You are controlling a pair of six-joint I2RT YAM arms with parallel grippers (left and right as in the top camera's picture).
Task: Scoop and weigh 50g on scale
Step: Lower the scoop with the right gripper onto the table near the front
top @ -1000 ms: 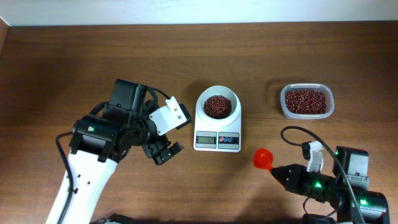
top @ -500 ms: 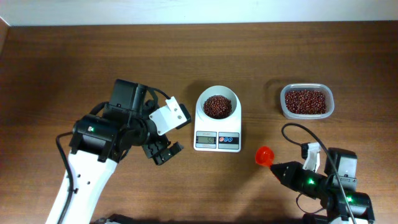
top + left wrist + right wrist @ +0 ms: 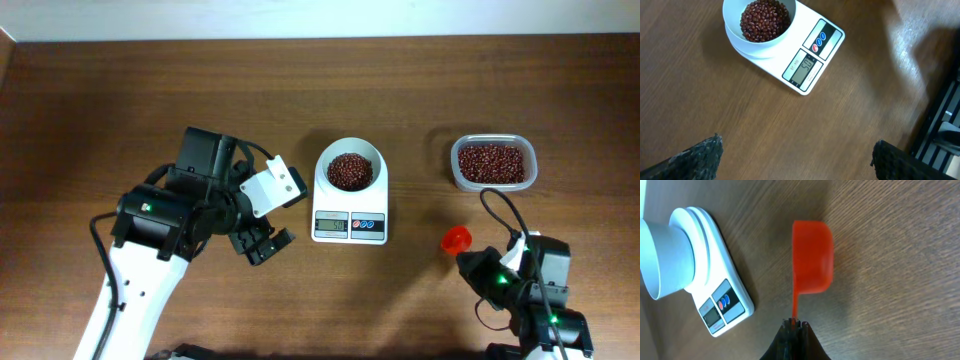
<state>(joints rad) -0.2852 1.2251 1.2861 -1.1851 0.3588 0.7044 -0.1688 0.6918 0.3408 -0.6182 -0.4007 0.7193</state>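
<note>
The white scale (image 3: pixel 350 222) stands mid-table, its round bowl (image 3: pixel 349 170) filled with red beans; it also shows in the left wrist view (image 3: pixel 812 55), display lit, and in the right wrist view (image 3: pixel 715 297). A red scoop (image 3: pixel 457 239) lies right of the scale. In the right wrist view the scoop (image 3: pixel 812 255) looks empty and turned on its side, low over the wood. My right gripper (image 3: pixel 796 325) is shut on its thin handle, at the front right (image 3: pixel 478 268). My left gripper (image 3: pixel 262 245) hangs open left of the scale, nothing between its fingers (image 3: pixel 700 155).
A clear rectangular tub (image 3: pixel 492 162) of red beans stands at the back right, behind the right arm. A black cable (image 3: pixel 500 215) loops from the right arm toward the tub. The left arm's white body (image 3: pixel 150 260) fills the front left.
My right gripper has drawn the red scoop to the right, further from the scale. The left arm has not moved.
</note>
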